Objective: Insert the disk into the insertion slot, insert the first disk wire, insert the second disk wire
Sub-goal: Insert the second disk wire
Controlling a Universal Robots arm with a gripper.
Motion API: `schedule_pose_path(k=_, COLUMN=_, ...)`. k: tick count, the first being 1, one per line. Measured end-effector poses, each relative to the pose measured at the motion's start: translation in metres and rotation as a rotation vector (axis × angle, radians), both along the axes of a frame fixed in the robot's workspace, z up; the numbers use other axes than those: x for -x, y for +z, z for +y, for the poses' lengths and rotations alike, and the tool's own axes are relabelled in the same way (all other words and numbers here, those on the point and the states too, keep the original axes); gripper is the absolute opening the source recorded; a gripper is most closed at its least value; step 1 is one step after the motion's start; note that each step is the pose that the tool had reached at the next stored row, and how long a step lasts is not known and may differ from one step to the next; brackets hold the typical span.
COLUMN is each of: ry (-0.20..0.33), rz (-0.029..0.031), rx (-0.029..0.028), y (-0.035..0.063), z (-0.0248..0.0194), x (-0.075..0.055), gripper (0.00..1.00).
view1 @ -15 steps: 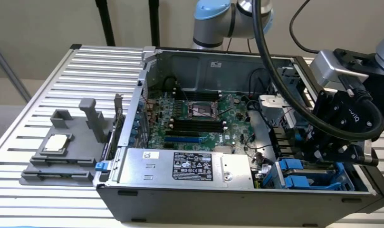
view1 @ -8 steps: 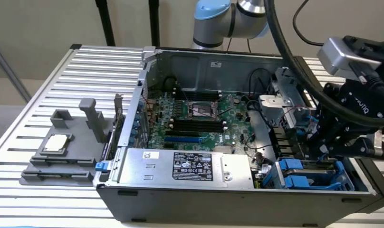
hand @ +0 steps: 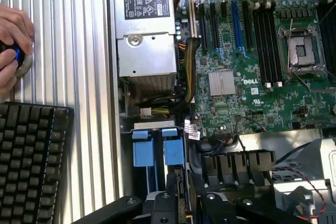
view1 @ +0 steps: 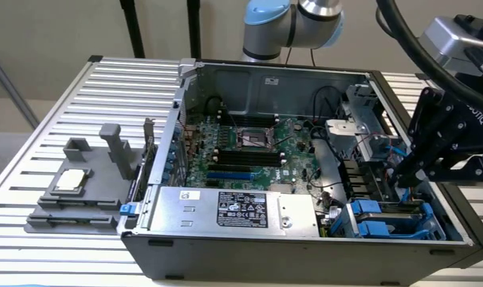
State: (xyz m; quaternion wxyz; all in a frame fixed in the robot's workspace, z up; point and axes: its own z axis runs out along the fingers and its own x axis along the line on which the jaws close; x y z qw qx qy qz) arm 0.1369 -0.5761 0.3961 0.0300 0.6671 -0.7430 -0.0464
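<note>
The gripper point(view1: 409, 173) is shown hanging over the case's corner on the exterior view's right, just above the slot point(view1: 393, 218). Blue carrier tabs point(hand: 157, 150) are seen directly beyond the fingers point(hand: 173, 187). Whether anything is gripped cannot be told; the disk itself cannot be made out.

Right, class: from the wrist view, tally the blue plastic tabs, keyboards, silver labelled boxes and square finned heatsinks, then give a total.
Blue plastic tabs: 2
Keyboard: 1
Silver labelled box: 1
Square finned heatsink: 1
Total: 5
</note>
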Motion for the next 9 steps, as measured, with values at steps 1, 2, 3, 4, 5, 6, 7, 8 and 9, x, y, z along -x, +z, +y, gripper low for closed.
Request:
schedule_pose_path(k=1, ry=0.000, rz=0.0000, rx=0.0000, y=-0.0001, z=0.0005, x=0.0000, gripper=0.24)
schedule_pose_path(k=2, ry=0.000, rz=0.0000, rx=0.0000, y=-0.0001, z=0.0018, x=-0.0002, gripper=0.24)
schedule_pose_path(k=3, ry=0.000, rz=0.0000, rx=0.0001, y=-0.0001, z=0.0037, x=-0.0004, gripper=0.24)
schedule_pose_path(k=4, ry=0.000, rz=0.0000, rx=0.0000, y=-0.0006, z=0.0058, x=-0.0006, gripper=0.24)
schedule_pose_path(k=5, ry=0.000, rz=0.0000, rx=0.0000, y=-0.0012, z=0.0077, x=-0.0010, gripper=0.24)
schedule_pose_path(k=6, ry=0.000, rz=0.0000, rx=0.0000, y=-0.0022, z=0.0091, x=-0.0016, gripper=0.24)
schedule_pose_path(k=7, ry=0.000, rz=0.0000, rx=-0.0001, y=-0.0036, z=0.0098, x=-0.0026, gripper=0.24)
schedule_pose_path(k=8, ry=0.000, rz=0.0000, rx=0.0000, y=-0.0053, z=0.0101, x=-0.0037, gripper=0.24)
schedule_pose_path(k=9, ry=0.000, rz=0.0001, rx=0.0001, y=-0.0071, z=0.0101, x=-0.0048, gripper=0.24)
